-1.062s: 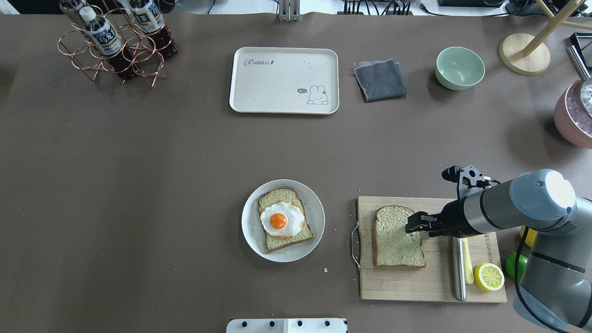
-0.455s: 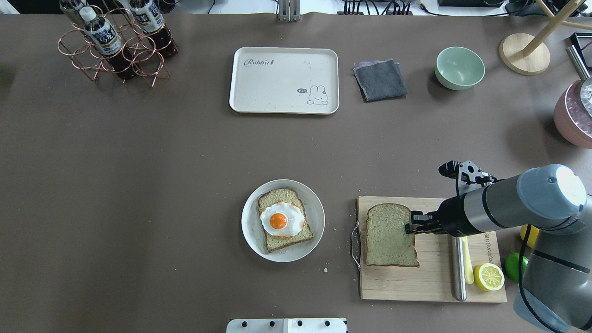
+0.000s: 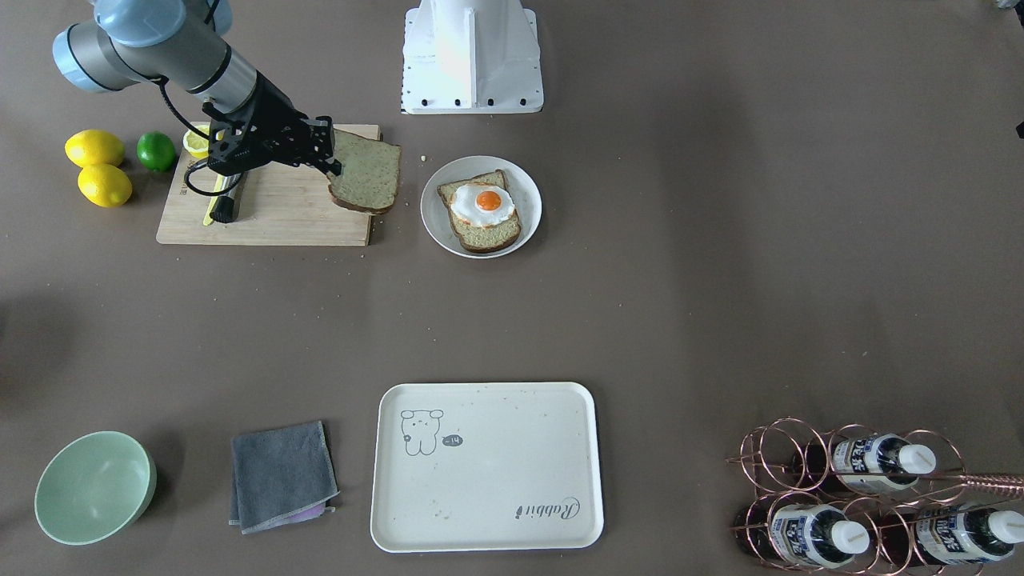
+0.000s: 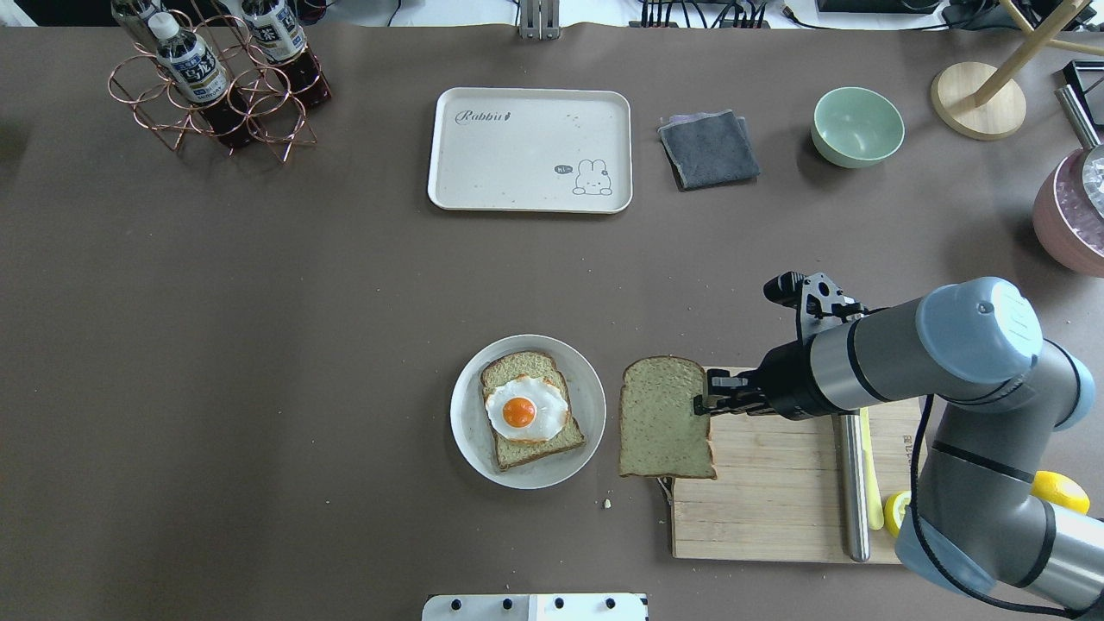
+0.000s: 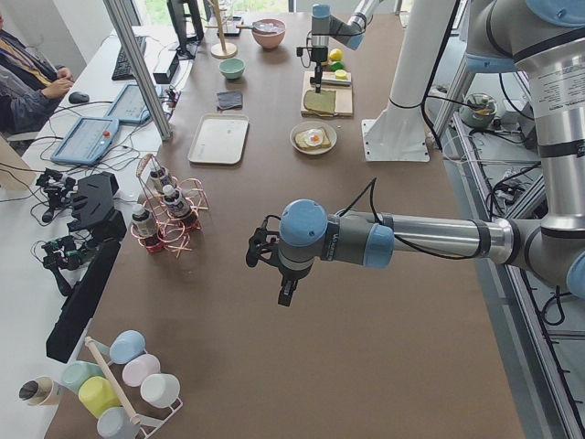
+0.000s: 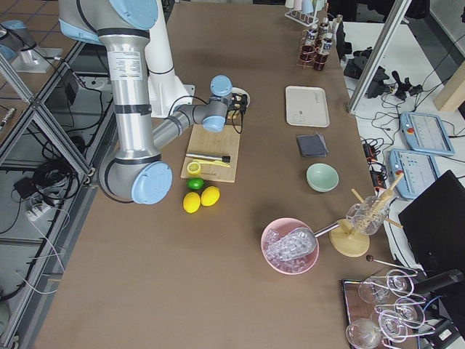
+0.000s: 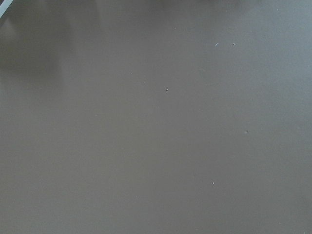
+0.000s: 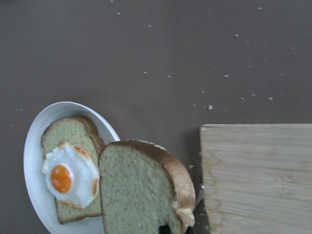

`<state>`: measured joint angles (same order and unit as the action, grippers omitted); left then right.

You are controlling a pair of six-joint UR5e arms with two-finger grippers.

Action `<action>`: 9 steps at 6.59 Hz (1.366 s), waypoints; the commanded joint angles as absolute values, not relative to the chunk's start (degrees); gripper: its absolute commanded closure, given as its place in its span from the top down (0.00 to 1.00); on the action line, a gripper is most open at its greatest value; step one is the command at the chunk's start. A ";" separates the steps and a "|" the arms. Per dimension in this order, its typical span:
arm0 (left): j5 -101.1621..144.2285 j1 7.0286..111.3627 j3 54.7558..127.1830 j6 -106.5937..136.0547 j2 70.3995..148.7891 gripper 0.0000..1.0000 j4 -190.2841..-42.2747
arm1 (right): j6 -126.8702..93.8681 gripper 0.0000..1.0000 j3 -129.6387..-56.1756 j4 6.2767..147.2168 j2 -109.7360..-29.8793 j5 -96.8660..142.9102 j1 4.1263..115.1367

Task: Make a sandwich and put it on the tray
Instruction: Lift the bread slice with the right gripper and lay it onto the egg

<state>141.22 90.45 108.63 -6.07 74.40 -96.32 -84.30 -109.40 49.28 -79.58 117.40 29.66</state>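
- Soft, even light from above; the brown table (image 4: 259, 345) reads matte and dull.
- A faint shadow lies beside the bowl (image 4: 857, 126).
- The bread slice (image 8: 136, 190) near the right wrist lens looks slightly soft.

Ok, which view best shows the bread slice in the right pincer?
Overhead exterior: the whole brown-crusted square bread slice shows, gripped at its edge by the right pincer. Front-facing shows it smaller; the right wrist view crops it.
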 commanded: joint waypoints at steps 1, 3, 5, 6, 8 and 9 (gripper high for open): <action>141.24 90.44 108.11 -5.89 74.53 0.97 -96.33 | -85.17 0.00 -101.81 48.87 -67.81 116.99 28.22; 141.24 90.44 108.02 -5.63 74.88 0.97 -96.24 | -84.82 0.00 -94.25 48.78 -60.32 117.07 26.46; 141.24 90.44 108.10 -5.63 74.71 0.97 -96.33 | -82.79 0.00 -92.30 48.69 -60.03 116.54 25.67; 141.24 90.44 108.19 -5.63 74.45 0.97 -96.33 | -82.79 0.00 -92.20 48.78 -59.94 116.37 25.66; 141.24 90.44 108.11 -5.54 74.53 0.97 -96.33 | -83.05 0.80 -92.20 48.78 -60.12 116.28 25.75; 141.41 89.83 108.19 -5.19 74.88 0.97 -96.24 | -83.23 1.00 -92.46 48.69 -60.73 116.37 26.19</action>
